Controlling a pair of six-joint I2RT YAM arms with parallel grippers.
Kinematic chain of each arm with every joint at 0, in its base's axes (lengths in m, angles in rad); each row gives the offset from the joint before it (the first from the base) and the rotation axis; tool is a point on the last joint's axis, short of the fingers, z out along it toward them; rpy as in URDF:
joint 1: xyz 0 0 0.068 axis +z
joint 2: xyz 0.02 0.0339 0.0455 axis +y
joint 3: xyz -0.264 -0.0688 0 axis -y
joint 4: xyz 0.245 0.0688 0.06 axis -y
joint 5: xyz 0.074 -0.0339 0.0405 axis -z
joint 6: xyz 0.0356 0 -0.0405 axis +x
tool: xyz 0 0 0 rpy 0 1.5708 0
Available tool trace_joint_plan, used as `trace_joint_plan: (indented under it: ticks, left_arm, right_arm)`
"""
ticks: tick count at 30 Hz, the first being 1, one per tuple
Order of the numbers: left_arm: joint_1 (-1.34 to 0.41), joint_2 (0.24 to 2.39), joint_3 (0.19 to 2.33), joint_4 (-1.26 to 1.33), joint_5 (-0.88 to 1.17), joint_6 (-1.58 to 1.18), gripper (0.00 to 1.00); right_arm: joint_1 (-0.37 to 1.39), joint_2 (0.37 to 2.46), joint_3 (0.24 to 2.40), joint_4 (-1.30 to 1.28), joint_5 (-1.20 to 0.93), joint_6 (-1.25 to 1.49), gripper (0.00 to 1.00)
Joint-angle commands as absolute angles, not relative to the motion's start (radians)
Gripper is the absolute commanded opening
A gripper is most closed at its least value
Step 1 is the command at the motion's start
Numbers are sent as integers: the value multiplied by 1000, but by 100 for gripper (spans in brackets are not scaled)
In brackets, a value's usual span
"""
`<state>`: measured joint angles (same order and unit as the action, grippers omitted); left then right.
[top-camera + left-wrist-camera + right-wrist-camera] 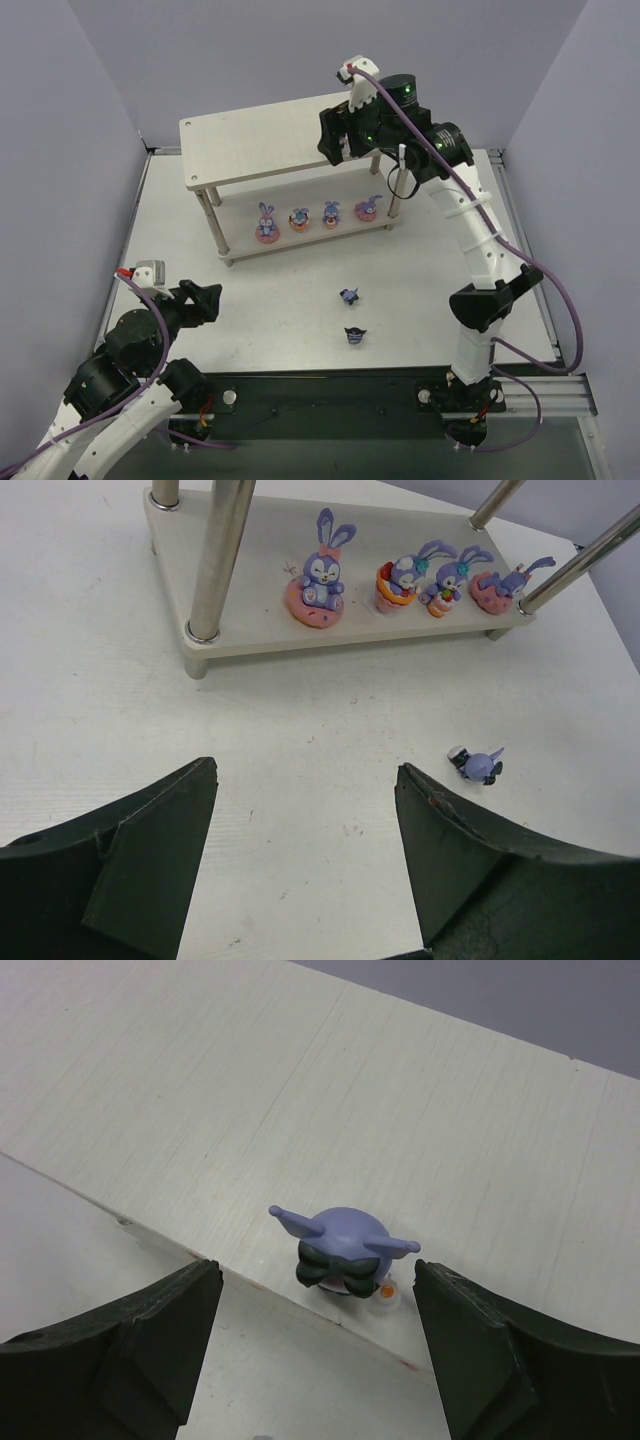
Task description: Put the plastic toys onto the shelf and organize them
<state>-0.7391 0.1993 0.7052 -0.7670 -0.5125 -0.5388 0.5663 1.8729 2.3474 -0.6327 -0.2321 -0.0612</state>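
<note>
The shelf stands at the back of the table. Four purple-blue bunnies stand in a row on its lower board, from the tallest bunny to the rightmost bunny. A dark figure with a purple head stands on the top board, close to its front edge. My right gripper hangs open over it, a finger on each side and neither touching. Two more dark figures lie on the table. My left gripper is open and holds nothing, well above the table at the front left.
The shelf's metal legs rise in front of the bunnies. A dark figure lies well to the right of my left gripper. Grey walls close in the table on the left, back and right.
</note>
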Motion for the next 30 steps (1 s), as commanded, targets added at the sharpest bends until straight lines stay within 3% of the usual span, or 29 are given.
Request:
trace_joint_plan:
  ticks: [1, 11, 21, 25, 30]
  left_arm:
    - [-746, 187, 713, -758, -522, -537, 82]
    - [-745, 184, 713, -759, -523, -538, 82]
    - [-746, 207, 715, -746, -499, -534, 82]
    - [-744, 232, 716, -739, -485, -532, 82]
    - [-746, 255, 710, -723, -471, -541, 82]
  right_arm:
    - [586, 1772, 2327, -565, -222, -71, 81]
    - [653, 1568, 2113, -540, -54, -22, 81]
    - [759, 1087, 1314, -425, 59, 270, 80]
    - [819, 997, 1026, -376, 154, 425, 79]
    - [1041, 983, 835, -313, 354, 626, 80]
